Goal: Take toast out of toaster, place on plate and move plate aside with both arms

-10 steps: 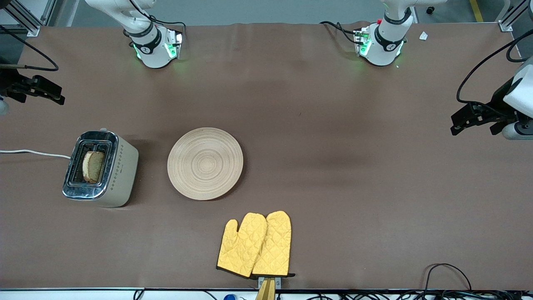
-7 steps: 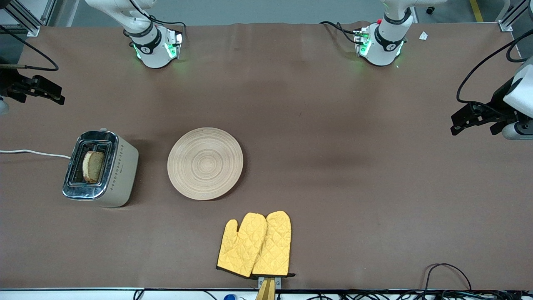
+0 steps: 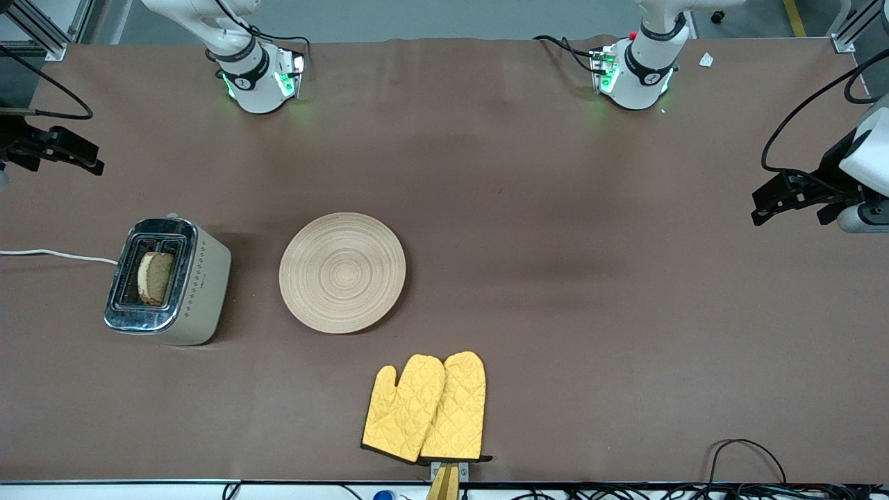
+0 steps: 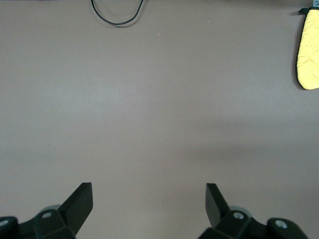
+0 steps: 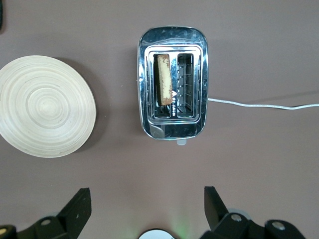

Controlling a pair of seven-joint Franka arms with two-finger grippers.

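Note:
The toast (image 3: 155,278) stands upright in one slot of a silver toaster (image 3: 169,281) at the right arm's end of the table. It also shows in the right wrist view (image 5: 164,78), in the toaster (image 5: 173,82). The round wooden plate (image 3: 342,272) lies bare beside the toaster and shows in the right wrist view (image 5: 45,105). My right gripper (image 3: 89,158) is open and empty, up over the table edge at the right arm's end. My left gripper (image 3: 758,207) is open and empty over bare table at the left arm's end. In its own view the left gripper (image 4: 148,201) has only tablecloth below it.
Two yellow quilted oven mitts (image 3: 427,407) lie near the table edge closest to the front camera. A white cord (image 3: 55,255) runs from the toaster off the table. A black cable loop (image 3: 746,458) lies at the near edge toward the left arm's end.
My right gripper has drifted slightly outward at the right arm's end of the table. The left gripper, toast and plate have not moved.

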